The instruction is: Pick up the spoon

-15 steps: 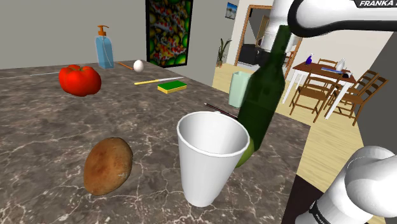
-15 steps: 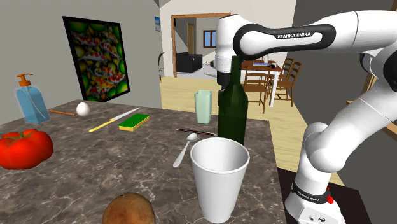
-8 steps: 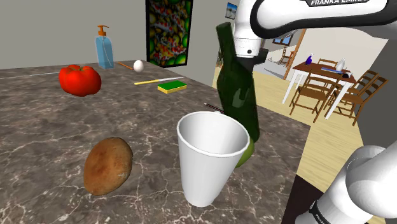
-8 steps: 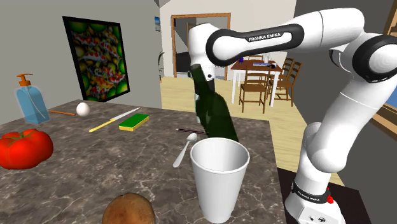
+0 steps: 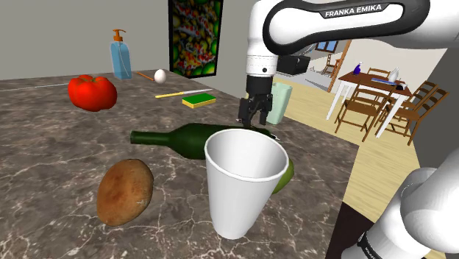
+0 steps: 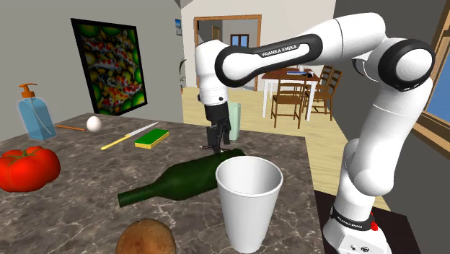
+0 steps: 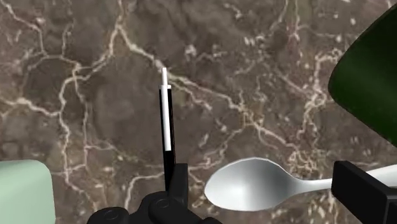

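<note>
Silvery oval-bowled spoon (image 7: 254, 184) lies on dark veined marble counter (image 7: 95, 95), between fingers of the black gripper (image 7: 262, 173), spread wide and empty. Dark green bottle (image 7: 372, 79) lies on its side alongside.

Room: open-plan interior w/ dining area, evenly lit.
Dark veined marble-look countertop (image 5: 44, 162) in fgd; grey wall (image 5: 59, 29) w/ colourful framed picture (image 5: 196, 37). Beyond counter: light wood floor (image 5: 382, 147), dining table (image 5: 371, 82) + wooden chairs (image 5: 360, 110), wood-framed doorway (image 6: 229, 43) in rear wall.

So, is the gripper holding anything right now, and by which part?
Nothing is held. The gripper is open; the spoon lies on the counter with its bowl between the fingers, unclasped.
</note>
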Motion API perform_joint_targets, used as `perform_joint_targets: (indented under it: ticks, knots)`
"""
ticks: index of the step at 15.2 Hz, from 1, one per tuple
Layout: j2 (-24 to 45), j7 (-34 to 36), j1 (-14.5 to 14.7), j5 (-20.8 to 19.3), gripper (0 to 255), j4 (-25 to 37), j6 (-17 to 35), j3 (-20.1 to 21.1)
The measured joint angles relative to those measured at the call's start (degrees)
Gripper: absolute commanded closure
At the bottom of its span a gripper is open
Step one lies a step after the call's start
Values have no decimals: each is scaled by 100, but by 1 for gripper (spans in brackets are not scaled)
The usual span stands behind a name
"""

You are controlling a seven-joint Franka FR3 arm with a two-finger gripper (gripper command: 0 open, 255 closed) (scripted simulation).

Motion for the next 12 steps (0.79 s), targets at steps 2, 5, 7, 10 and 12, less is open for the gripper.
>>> perform_joint_targets:
  ticks: [2,5,7,10,12]
  knots:
    - [10,-2,6,5,0,-132,141,8]
    - [12,-12,9,10,255,-302,311,14]
    - [12,-10,10,11,255,-321,332,16]
    - [14,-9,11,11,255,-328,339,16]
    - [15,-9,11,10,255,-328,340,17]
